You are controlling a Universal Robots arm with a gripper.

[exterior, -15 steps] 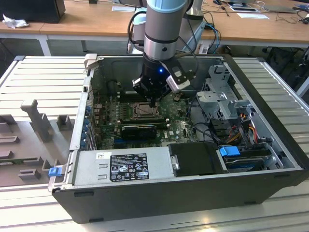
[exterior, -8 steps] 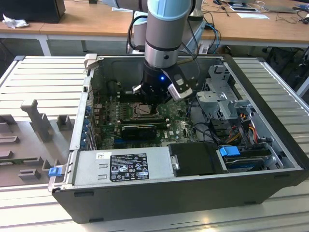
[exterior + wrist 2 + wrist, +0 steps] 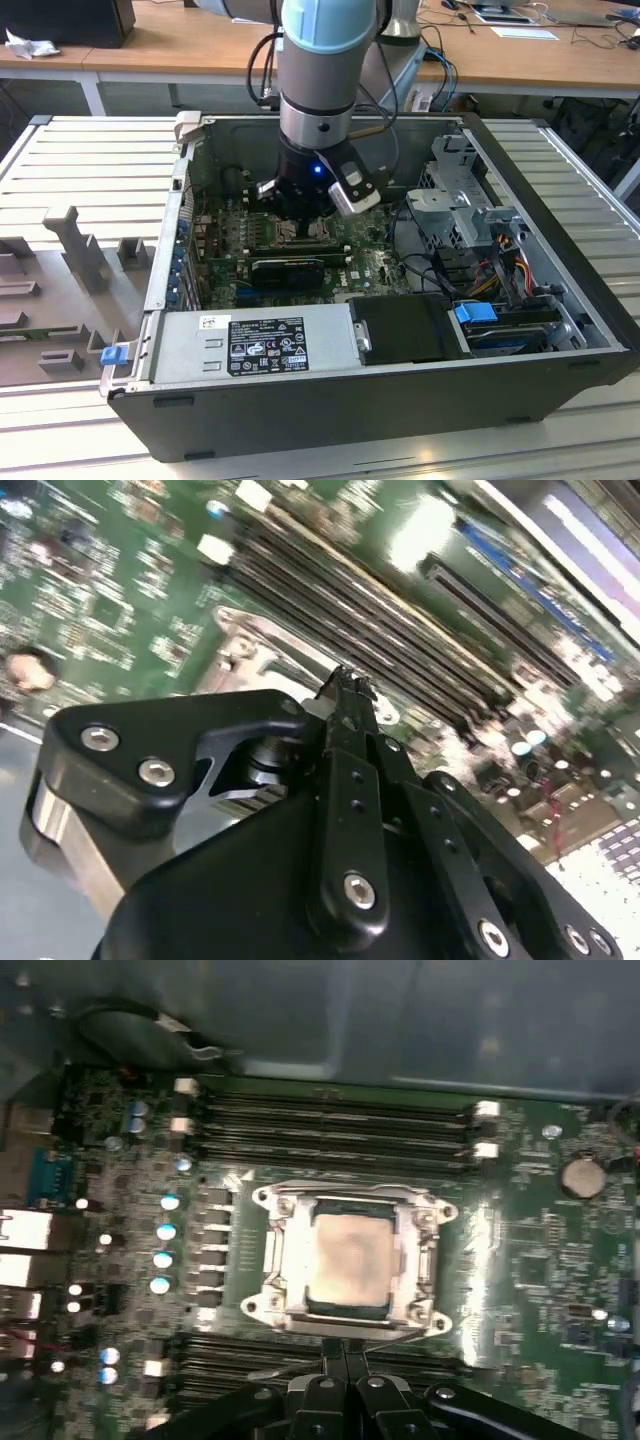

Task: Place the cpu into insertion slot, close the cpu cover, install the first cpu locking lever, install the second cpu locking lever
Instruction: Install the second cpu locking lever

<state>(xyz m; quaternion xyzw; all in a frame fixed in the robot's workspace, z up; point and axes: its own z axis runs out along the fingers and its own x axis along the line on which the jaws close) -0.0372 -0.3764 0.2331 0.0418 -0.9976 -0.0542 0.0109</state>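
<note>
In the first wrist view the cpu [image 3: 346, 1260] lies flat in the insertion slot [image 3: 256, 1306], its pale silver top showing. The cpu cover [image 3: 286, 1260] is down around it as a silver frame. A thin wire lever [image 3: 405, 1334] runs along the socket's edge closest to my gripper. My gripper [image 3: 346, 1352] is at that edge with its fingers pressed together; the wire is not pinched between them. In the second wrist view the fingertips [image 3: 345, 688] hover just over the silver socket rim [image 3: 250, 645]. In the exterior view the gripper [image 3: 300, 222] is low inside the open computer case.
Long black memory slots [image 3: 335, 1120] flank the socket on both sides. A black graphics card [image 3: 288, 270], power supply [image 3: 265, 340] and drive cage [image 3: 465, 205] crowd the case. The case walls [image 3: 165, 250] enclose the arm.
</note>
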